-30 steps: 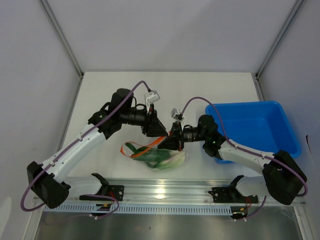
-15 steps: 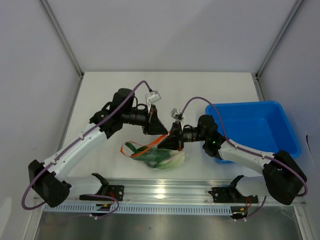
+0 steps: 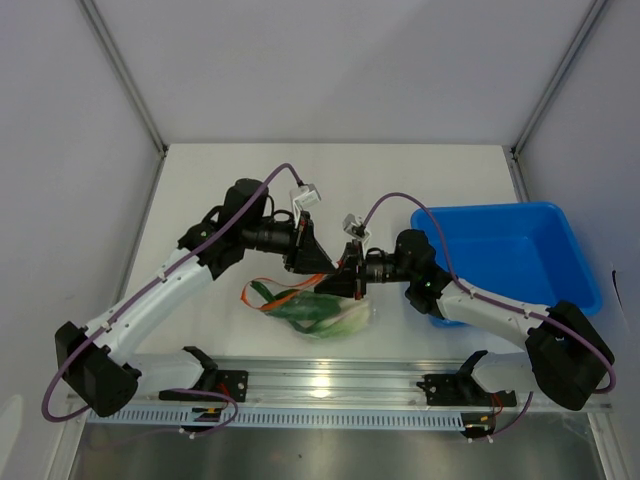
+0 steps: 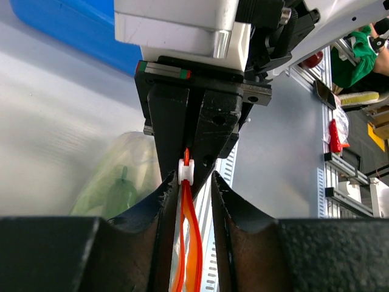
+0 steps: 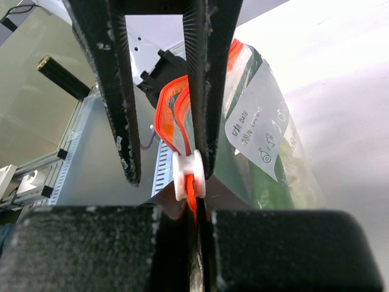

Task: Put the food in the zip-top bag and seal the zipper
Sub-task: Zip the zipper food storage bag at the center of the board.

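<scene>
The zip-top bag point(image 3: 345, 318) lies near the table's front edge with green food point(image 3: 318, 312) inside it. Its orange-red zipper point(image 3: 272, 297) stretches left from the two grippers. My right gripper point(image 3: 350, 281) is shut on the zipper's end, with the strip pinched between its pads point(image 5: 197, 210). A white slider point(image 5: 188, 176) sits right in front of them. My left gripper point(image 4: 194, 182) faces the right gripper point(image 4: 196, 143). It is open, and its fingers straddle the zipper point(image 4: 191, 234) just behind the slider point(image 4: 187, 172) with a gap on either side. The food point(image 5: 273, 188) shows through the bag point(image 5: 255, 121).
A blue bin point(image 3: 510, 260) stands to the right, behind the right arm. The aluminium rail point(image 3: 320, 385) with the arm bases runs along the near edge, just in front of the bag.
My left gripper has edged right along the zipper towards the right gripper, and its jaws stand narrower than a second ago. The loose orange strip has risen slightly. The right gripper stays shut.
</scene>
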{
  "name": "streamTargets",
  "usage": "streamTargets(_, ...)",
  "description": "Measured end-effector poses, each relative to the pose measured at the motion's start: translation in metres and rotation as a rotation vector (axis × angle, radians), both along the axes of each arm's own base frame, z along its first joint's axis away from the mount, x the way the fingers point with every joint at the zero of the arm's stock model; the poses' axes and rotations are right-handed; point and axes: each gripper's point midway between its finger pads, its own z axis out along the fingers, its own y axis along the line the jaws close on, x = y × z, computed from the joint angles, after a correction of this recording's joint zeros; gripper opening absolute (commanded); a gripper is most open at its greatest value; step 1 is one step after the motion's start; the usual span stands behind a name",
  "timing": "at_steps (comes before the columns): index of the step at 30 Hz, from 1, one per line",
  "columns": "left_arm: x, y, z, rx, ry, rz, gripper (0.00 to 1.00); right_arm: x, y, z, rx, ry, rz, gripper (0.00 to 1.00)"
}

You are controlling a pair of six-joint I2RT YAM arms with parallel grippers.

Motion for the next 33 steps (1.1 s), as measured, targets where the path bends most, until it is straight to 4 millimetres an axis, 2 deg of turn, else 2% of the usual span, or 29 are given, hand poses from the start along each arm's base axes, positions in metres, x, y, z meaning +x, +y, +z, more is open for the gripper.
streamTargets(18, -0.0007, -0.0003, -0.0021, 0.003, 0.012, 0.003, 0.31, 0.0017, 0.001, 0.0018, -0.008, 0.011, -0.007, 0.0)
streamTargets(21, -0.0008, -0.0003, -0.0021, 0.003, 0.013, 0.003, 0.22, 0.0016, 0.0012, 0.0017, -0.011, 0.013, -0.006, 0.0)
streamTargets(22, -0.0005, -0.0003, -0.0022, 0.004, 0.014, 0.006, 0.14, 0.0012, 0.0015, 0.0016, -0.013, 0.012, -0.005, 0.0)
streamTargets(25, 0.0002, -0.0001, -0.0024, 0.006, 0.019, 0.012, 0.01, 0.0009, 0.002, 0.002, -0.013, 0.009, -0.004, 0.0)
streamTargets(33, 0.0044, 0.0009, -0.0041, 0.018, 0.007, 0.037, 0.01, 0.0049, 0.0021, 0.0026, -0.016, 0.008, -0.036, 0.0)
